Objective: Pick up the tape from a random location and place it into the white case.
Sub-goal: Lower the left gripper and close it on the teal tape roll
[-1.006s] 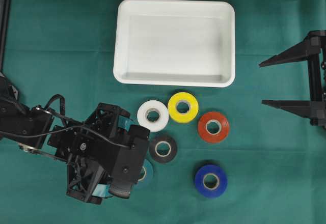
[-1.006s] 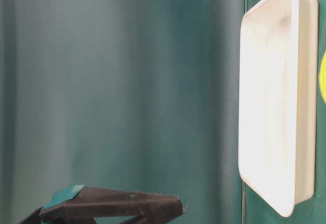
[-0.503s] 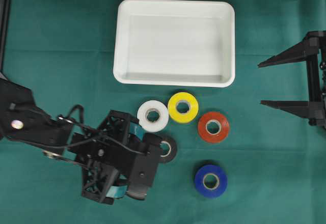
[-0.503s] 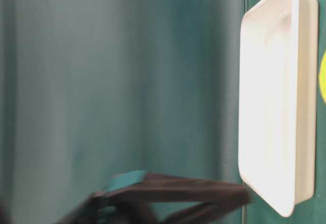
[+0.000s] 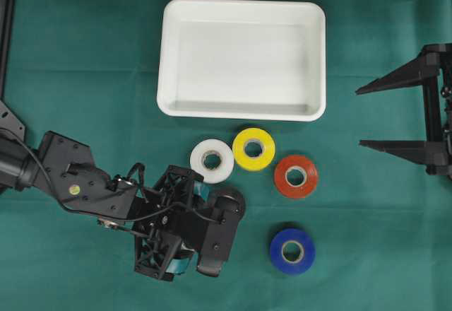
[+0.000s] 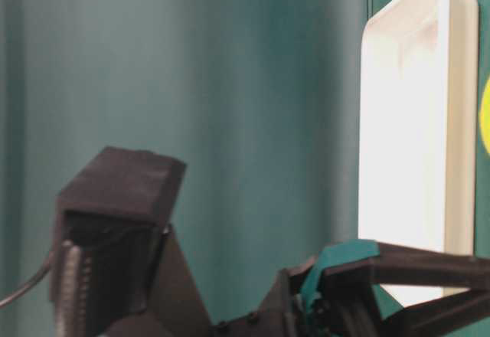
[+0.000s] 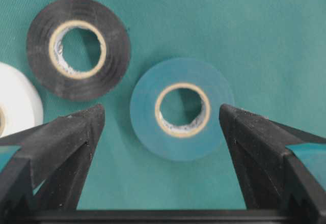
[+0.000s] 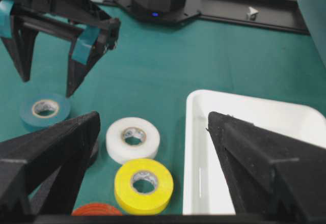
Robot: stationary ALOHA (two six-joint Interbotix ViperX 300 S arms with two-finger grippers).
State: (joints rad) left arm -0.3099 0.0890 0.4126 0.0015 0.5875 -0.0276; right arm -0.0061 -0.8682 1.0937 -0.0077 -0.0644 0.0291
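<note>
My left gripper (image 7: 160,114) hangs open above a teal tape roll (image 7: 182,109) lying flat on the green cloth, one finger on each side of it and neither touching. A black roll (image 7: 78,48) and a white roll (image 7: 15,104) lie just beyond. From overhead the left gripper (image 5: 194,226) hides the teal roll and most of the black one. The white case (image 5: 240,112) stands empty at the back. My right gripper (image 5: 359,116) is open at the right edge, holding nothing, far from the rolls.
White (image 5: 212,160), yellow (image 5: 253,148), red (image 5: 296,176) and blue (image 5: 292,251) rolls lie between the case and the table's front. The right wrist view shows the case's rim (image 8: 189,147) next to the yellow roll (image 8: 144,184).
My left arm has come down, bringing its open gripper over the teal roll and covering the black one. The right arm has not moved.
</note>
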